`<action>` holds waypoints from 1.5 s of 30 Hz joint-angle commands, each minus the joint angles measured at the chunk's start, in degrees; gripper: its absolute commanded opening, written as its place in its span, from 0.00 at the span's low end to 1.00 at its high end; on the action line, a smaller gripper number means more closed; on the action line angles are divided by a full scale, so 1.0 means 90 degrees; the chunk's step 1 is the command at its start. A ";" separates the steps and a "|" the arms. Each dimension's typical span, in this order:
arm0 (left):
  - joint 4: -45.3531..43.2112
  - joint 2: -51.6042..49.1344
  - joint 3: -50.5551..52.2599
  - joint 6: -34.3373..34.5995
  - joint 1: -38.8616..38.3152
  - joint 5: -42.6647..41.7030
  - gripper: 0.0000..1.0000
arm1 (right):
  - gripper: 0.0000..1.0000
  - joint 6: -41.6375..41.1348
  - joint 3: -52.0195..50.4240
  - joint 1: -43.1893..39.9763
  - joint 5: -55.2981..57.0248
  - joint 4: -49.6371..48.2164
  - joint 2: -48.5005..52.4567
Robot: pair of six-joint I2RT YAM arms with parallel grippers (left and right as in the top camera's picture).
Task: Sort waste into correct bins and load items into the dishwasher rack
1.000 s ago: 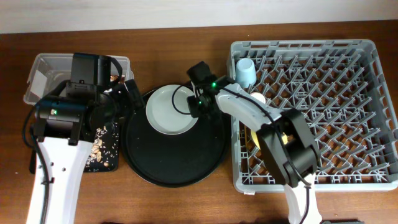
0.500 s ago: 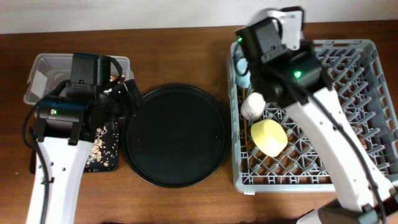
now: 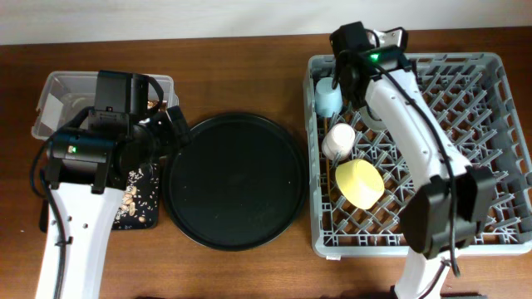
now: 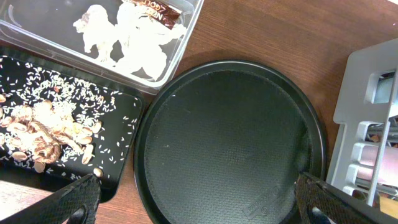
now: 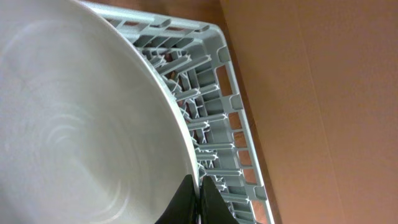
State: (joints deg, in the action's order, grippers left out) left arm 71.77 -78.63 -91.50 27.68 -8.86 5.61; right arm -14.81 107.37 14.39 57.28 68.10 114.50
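Observation:
My right gripper (image 5: 199, 196) is shut on the rim of the pale grey-green plate (image 5: 74, 124), held on edge over the back left of the grey dishwasher rack (image 3: 490, 166). In the overhead view the arm hides most of the plate. In the rack are the light-blue cup (image 3: 327, 100), the pale pink cup (image 3: 337, 139) and the yellow bowl (image 3: 359, 183). My left gripper (image 4: 199, 208) is open and empty above the round black tray (image 4: 230, 143). The napkin (image 4: 134, 37) and the wrapper (image 4: 152, 9) lie in the clear tub (image 3: 50, 100). Food scraps (image 4: 43, 134) lie in the shallow black tray (image 4: 118, 155). The chopsticks are out of view.
The large round black tray (image 3: 233, 178) sits between the bins and the rack, with nothing on it. The rack's left wall (image 4: 367, 112) shows at the right of the left wrist view. A pale wall runs along the table's far edge.
My right gripper lifted the plate off the round black tray and carried it to the rack's back left corner. The left arm has not moved.

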 commanded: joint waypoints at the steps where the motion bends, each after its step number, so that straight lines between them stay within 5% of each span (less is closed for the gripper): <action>1: -0.0007 0.0049 -0.0075 -0.0036 0.0005 0.0027 0.99 | 0.04 -0.0075 -0.0015 0.0024 0.0367 -0.0024 0.0131; 3: -0.0007 0.0049 -0.0075 -0.0034 0.0005 0.0027 0.99 | 0.15 -0.0070 -0.0015 0.0022 0.0170 -0.0126 0.0131; 5: -0.0007 0.0049 -0.0075 -0.0034 0.0005 0.0027 0.99 | 0.61 -0.0068 -0.0012 0.0022 -0.0131 -0.0185 0.0131; 6: -0.0007 0.0049 -0.0075 -0.0034 0.0005 0.0027 0.99 | 0.72 -0.0017 0.0010 0.0022 -0.0126 -0.0185 0.0129; 8: -0.0007 0.0049 -0.0075 -0.0034 0.0005 0.0027 0.99 | 0.75 -0.0022 0.0148 0.0024 -0.0138 -0.0146 0.0070; 12: -0.0007 0.0049 -0.0075 -0.0034 0.0005 0.0027 0.99 | 0.99 -0.0022 0.0503 0.0328 -0.1258 -0.0102 -0.0590; 14: -0.0007 0.0049 -0.0075 -0.0034 0.0005 0.0027 0.99 | 0.98 -0.0024 0.0561 0.0437 -0.3830 -0.0112 -0.0976; 16: -0.0007 0.0049 -0.0075 -0.0036 0.0005 0.0027 0.99 | 0.98 -0.0027 0.0559 0.0437 -0.5010 -0.0109 -0.1013; 33: -0.0007 0.0049 -0.0075 -0.0034 0.0005 0.0027 0.99 | 0.98 -0.0024 0.0559 0.0437 -0.5056 -0.0109 -0.1401; 41: -0.0007 0.0049 -0.0075 -0.0034 0.0005 0.0027 0.99 | 0.98 -0.0022 0.0542 0.0435 -0.4974 -0.0153 -0.5241; 45: -0.0007 0.0049 -0.0075 -0.0034 0.0005 0.0027 0.99 | 0.98 -0.0032 -0.0886 0.0430 -0.4005 -0.0262 -0.7771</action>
State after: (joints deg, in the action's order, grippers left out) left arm 71.70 -78.63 -91.50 27.68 -8.86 5.61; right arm -14.79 107.53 18.20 17.96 65.84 51.13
